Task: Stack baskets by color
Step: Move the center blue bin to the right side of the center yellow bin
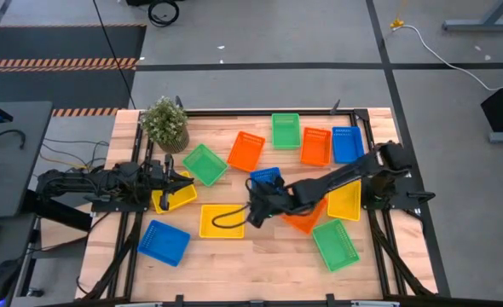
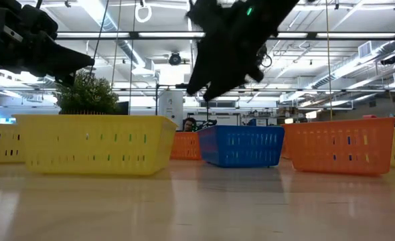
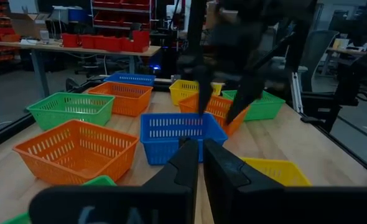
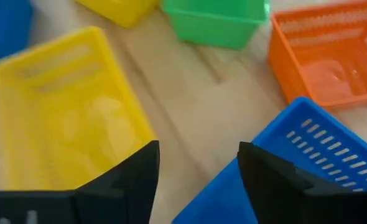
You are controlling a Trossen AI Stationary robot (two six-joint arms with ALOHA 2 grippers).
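1. High view alone gives the full layout: baskets scattered over the table (image 1: 234, 256), right gripper (image 1: 253, 207) at the middle, above bare wood between a yellow basket (image 1: 221, 221) at its 7 o'clock and a blue basket (image 1: 266, 178) at its 1 o'clock; left gripper (image 1: 176, 180) at the table's 9 o'clock edge, over another yellow basket (image 1: 174, 196).
2. Right wrist view alone shows the right fingers (image 4: 134, 177) about half open, holding nothing.
3. Left wrist view alone shows the left fingers (image 3: 186, 165) nearly together, only a thin slit between, nothing clamped.
4. Low view alone shows the right gripper well clear of the tabletop.
5. Open wood along the 6 o'clock edge; crowded toward 12 and 3 o'clock; potted plant (image 1: 164, 124) at the 10 o'clock corner.
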